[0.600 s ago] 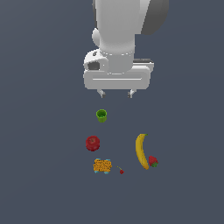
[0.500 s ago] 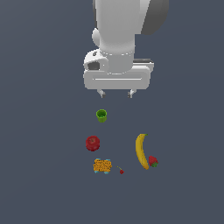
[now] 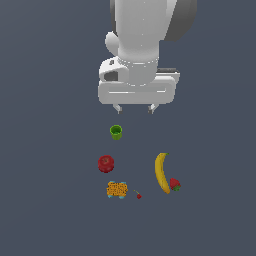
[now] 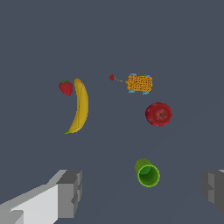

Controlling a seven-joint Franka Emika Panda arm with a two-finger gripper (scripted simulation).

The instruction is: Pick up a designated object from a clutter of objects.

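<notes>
The white arm (image 3: pixel 145 45) hangs over the dark grey surface (image 3: pixel 50 200), its pincer (image 3: pixel 134 108) spread wide with nothing between the fingers (image 4: pixel 70 192). In the exterior view the pincer sits above the whole group, closest to the green cup (image 3: pixel 116 132); the red apple (image 3: pixel 105 163) lies beyond the cup, well apart from the fingertips and a little toward that view's left. Against the frames from half a second earlier, the objects sit in the same places; the arm has shifted slightly toward the exterior view's right and down.

The yellow banana (image 3: pixel 161 173) lies lengthwise toward the exterior view's right, the strawberry (image 3: pixel 175 184) just beside its far end. The apple rests alone on the surface. The orange-yellow box (image 3: pixel 117 189) lies just past the apple. The cup stands open-mouthed and, in the wrist view, holds nothing. The tiny cherry (image 3: pixel 138 195) lies just beside the box.
</notes>
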